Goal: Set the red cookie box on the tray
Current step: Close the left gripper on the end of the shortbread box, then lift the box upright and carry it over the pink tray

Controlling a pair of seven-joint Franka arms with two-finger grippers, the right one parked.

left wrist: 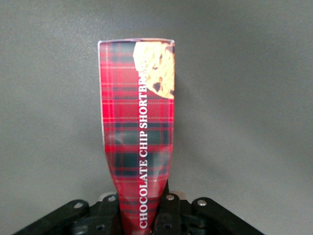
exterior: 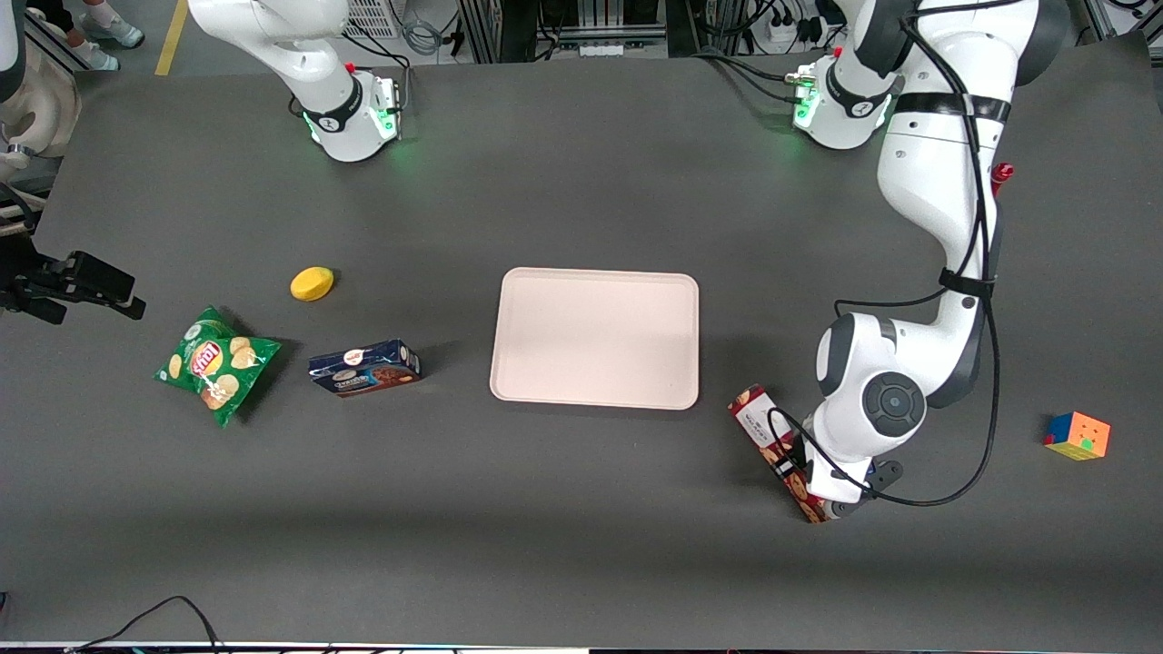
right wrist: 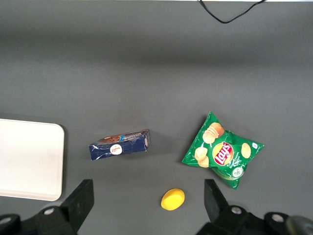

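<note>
- Surface (exterior: 581, 545): dark grey mat, on which everything is laid out.
- Tray (exterior: 595, 338): cream, rounded corners, low rim, set mid-surface. Nothing is carried on it, so the placing is judged not yet done.
- Red cookie box (exterior: 772, 445): long plaid carton lying aslant, near the tray's corner on the working arm's side and slightly nearer the front camera; well short of the rim. "CHOCOLATE CHIP SHORTBREAD" lettering and a cookie print are read on it (left wrist: 139, 127) from the wrist.
- End effector (exterior: 822, 495): positioned about midway along the box. In the wrist view the carton is seen running between the black fingers (left wrist: 168, 215), which are closed narrowly against its sides; a grasp is judged made.
- Whether the box is lifted clear of the surface cannot be told.
- Remaining, by judgement: lift, carry toward the tray, set down inside the rim, release.
- Lesser items, all well apart toward the parked arm's end: chip bag (exterior: 216, 363), blue cookie box (exterior: 363, 368), yellow lemon-like object (exterior: 312, 283). A Rubik's cube (exterior: 1078, 435) sits toward the working arm's end.
</note>
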